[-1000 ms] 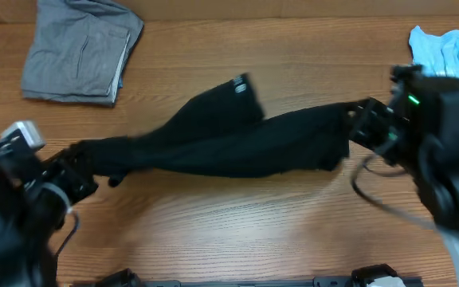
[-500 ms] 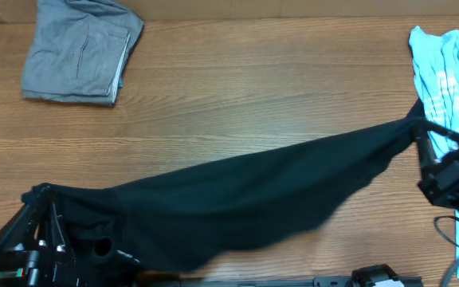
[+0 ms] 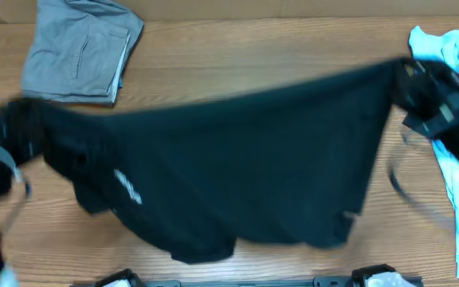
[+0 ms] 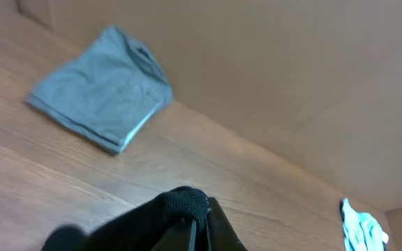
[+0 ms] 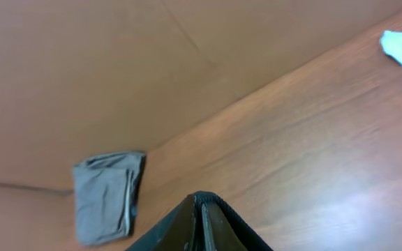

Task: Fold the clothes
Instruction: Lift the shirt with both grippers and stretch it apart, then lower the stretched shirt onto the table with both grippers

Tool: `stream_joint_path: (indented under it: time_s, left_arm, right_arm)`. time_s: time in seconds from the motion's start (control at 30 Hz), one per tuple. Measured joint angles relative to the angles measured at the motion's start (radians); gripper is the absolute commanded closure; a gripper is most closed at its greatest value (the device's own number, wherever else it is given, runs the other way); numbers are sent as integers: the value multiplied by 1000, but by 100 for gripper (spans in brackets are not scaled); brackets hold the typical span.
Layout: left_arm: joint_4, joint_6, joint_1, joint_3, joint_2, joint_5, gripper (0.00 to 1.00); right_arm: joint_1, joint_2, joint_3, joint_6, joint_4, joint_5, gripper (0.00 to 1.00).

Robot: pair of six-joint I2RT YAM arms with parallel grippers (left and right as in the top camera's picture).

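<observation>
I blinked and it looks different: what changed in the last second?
The left gripper and right gripper drew the bunched T-shirt apart, toward the near edge then away again, spreading it wide. Neither let go. The grey garment and blue shirt stayed put.
</observation>
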Motion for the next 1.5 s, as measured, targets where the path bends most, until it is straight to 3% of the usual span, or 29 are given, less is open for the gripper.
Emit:
stream_joint_path:
  time_s: [0.17, 0.33, 0.53, 0.7, 0.87, 1.03, 1.17, 1.23, 1.27, 1.3, 1.33, 1.5]
  left_arm:
    - [170, 0, -52, -3, 232, 86, 96]
    - [276, -17, -112, 40, 357, 171, 96]
    - [174, -18, -122, 307, 348, 204, 96]
    - [-44, 44, -134, 369, 273, 199, 96]
    - [-153, 128, -212, 231, 337, 151, 96]
    - [-105, 180, -309, -143, 565, 112, 96]
    - [-94, 187, -333, -356, 628, 96, 96]
    - [-106, 188, -336, -413, 623, 87, 95]
    - [-108, 189, -338, -432, 618, 79, 91]
    - [-111, 190, -340, -457, 612, 64, 89]
    - [-112, 192, -345, -487, 606, 40, 89]
    - [-68, 192, -358, -557, 600, -12, 90]
  right_arm:
    - [-13, 203, -1, -34, 162, -40, 96]
    - [-66, 299, 90, -70, 93, -102, 96]
    - [-233, 275, 468, -121, -119, -143, 96]
    - [-270, 181, 549, -144, -315, -161, 96]
    - [-270, 200, 316, -153, -363, -203, 96]
    - [-270, 318, -151, -160, -255, -235, 96]
    - [-270, 325, -311, -161, -247, -237, 96]
    - [-270, 323, -332, -163, -259, -233, 83]
    - [-270, 320, -338, -166, -270, -230, 51]
    - [-270, 314, -346, -167, -287, -223, 8]
    - [-270, 304, -353, -169, -308, -209, 0]
    - [-270, 296, -384, -190, -283, -190, 0]
